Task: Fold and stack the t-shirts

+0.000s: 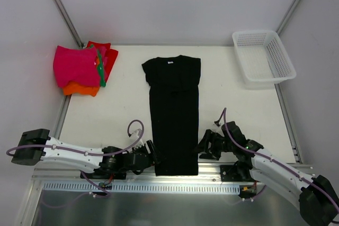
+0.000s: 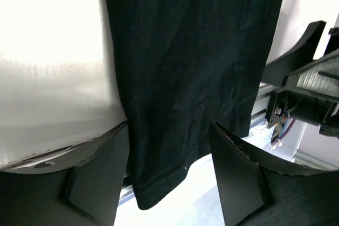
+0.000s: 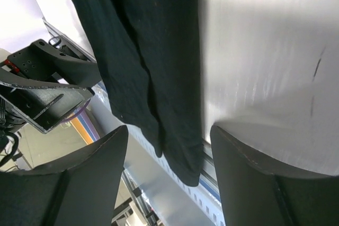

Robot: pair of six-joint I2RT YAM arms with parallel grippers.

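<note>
A black t-shirt (image 1: 174, 115) lies flat in the middle of the table, its sleeves folded in so that it forms a long strip. Its collar points to the far side, and its hem hangs a little over the near edge. My left gripper (image 1: 151, 154) stands open at the hem's left corner. In the left wrist view that corner of the t-shirt (image 2: 159, 178) sits between the spread fingers (image 2: 98, 178), unpinched. My right gripper (image 1: 204, 146) is open at the right corner of the t-shirt (image 3: 183, 152). Folded t-shirts are piled at the far left: magenta (image 1: 77, 66), orange (image 1: 82, 89), red (image 1: 107, 52), green (image 1: 100, 72).
A white mesh basket (image 1: 263, 59) stands at the far right corner. A metal rail (image 1: 143, 186) runs along the near edge under the hem. Grey walls and slanted frame posts close in the table.
</note>
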